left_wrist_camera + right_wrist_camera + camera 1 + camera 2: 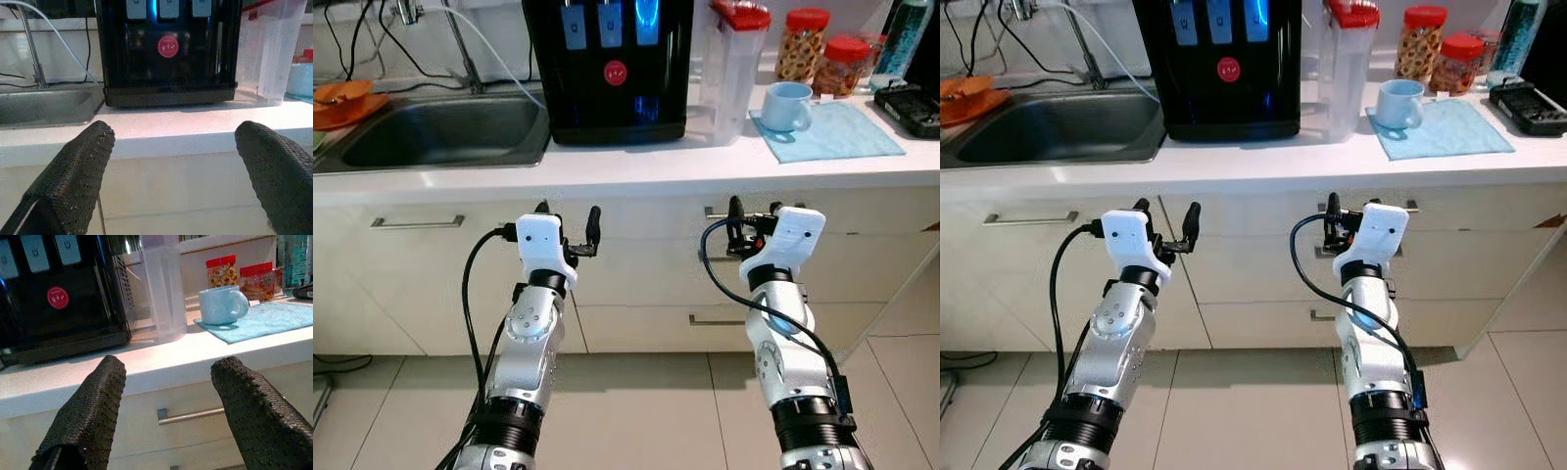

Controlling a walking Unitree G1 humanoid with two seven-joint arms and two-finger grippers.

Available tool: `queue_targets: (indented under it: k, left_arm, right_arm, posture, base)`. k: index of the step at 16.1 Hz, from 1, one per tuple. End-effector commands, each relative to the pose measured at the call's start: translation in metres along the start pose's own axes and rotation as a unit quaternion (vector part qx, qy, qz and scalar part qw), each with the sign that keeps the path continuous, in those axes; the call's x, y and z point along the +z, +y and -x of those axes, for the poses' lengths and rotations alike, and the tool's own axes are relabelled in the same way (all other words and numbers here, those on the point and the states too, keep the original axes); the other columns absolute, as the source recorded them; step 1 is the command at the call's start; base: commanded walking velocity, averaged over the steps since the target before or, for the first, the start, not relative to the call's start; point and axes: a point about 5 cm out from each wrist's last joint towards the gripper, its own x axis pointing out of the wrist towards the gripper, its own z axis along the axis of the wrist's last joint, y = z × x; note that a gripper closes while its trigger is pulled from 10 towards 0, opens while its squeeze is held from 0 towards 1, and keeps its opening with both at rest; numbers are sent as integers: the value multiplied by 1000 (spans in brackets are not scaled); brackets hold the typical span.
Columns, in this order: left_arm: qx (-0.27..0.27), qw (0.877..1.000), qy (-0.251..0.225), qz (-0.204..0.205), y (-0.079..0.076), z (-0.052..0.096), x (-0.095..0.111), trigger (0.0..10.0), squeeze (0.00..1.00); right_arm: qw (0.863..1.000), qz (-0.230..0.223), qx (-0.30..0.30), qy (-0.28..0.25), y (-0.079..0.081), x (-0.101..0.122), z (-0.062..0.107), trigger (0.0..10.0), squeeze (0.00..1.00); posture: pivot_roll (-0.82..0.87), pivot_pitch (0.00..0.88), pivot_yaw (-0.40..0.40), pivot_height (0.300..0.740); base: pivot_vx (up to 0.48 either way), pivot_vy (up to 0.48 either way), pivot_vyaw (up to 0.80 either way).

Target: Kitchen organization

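I stand before a white kitchen counter (636, 166). On it are a black water dispenser (607, 69), a clear pitcher with a red lid (729, 69), and a light blue mug (786, 105) resting on a blue cloth (837, 135). Two red-lidded jars (800, 44) stand behind the mug. Both arms are raised in front of the drawers, grippers slightly above counter height. My left gripper (568, 217) is open and empty, facing the dispenser (168, 46). My right gripper (756, 215) is open and empty, facing the pitcher (164, 289) and the mug (222, 305).
A steel sink (440, 132) lies at the left with an orange dish (342, 103) beside it and a tap with cables behind. A black tray (911, 110) and a bottle (904, 34) sit at far right. Drawer handles (416, 222) line the cabinet fronts. Tiled floor lies below.
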Motion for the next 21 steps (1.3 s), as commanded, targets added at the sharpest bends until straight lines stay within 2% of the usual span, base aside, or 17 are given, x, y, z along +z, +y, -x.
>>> queue_targets:
  k: [1,15,21]
  left_arm:
    - [8,1000,-3,-1,4,0,3,10000,0]
    - [14,1000,-7,-2,8,1,7,10000,0]
    - [-2,1000,-3,6,1,2,6,10000,0]
  right_arm:
    - [1000,-3,9,-7,6,5,-1,10000,0]
    - [1000,-9,13,-10,7,6,-3,10000,0]
    - [1000,-9,14,-8,7,6,-3,10000,0]
  posture:
    - [18,3,90,740]
    - [24,19,92,740]
    - [23,21,89,740]
  base:
    - [352,0,0]
    - [447,0,0]
    - [51,0,0]
